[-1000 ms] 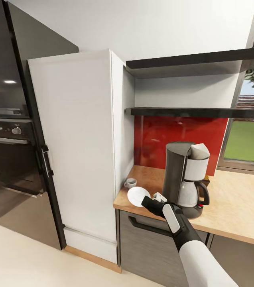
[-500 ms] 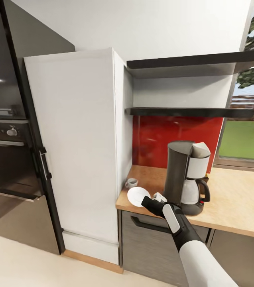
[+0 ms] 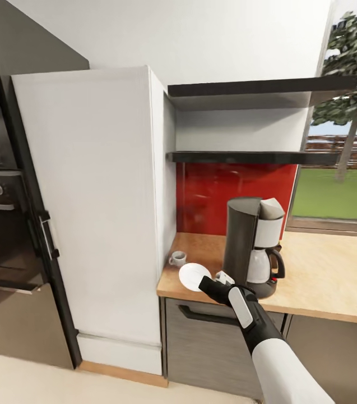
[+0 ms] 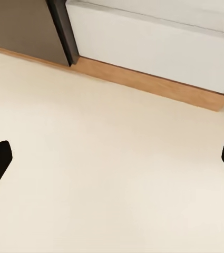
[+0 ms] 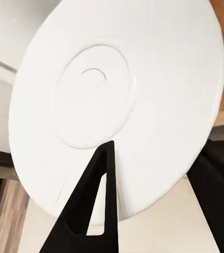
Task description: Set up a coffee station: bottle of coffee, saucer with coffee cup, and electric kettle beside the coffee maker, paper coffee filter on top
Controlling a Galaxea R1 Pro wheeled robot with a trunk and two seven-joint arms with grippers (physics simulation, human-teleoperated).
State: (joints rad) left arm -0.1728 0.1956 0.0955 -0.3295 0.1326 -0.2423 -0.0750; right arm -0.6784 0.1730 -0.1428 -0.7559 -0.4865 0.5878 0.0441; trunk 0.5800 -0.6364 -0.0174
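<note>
My right gripper [image 3: 216, 279] pinches the saucer [image 3: 194, 276] by its rim, tilted, at the counter [image 3: 324, 280] edge; the cup [image 3: 177, 258] sits just beyond it, the coffee maker [image 3: 251, 247] to its right. My left gripper [image 4: 112, 161] hangs spread wide above bare floor [image 4: 106, 174]

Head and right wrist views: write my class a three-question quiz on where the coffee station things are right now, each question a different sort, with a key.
1. True or false: the saucer lies flat on the kitchen countertop.
2. Which thing stands nearest the white cabinet? A) coffee cup B) coffee maker C) window
3. Fill in: the right gripper is shut on the ____.

Key: 1 false, it is held tilted at the counter's front edge; 2 A; 3 saucer.
</note>
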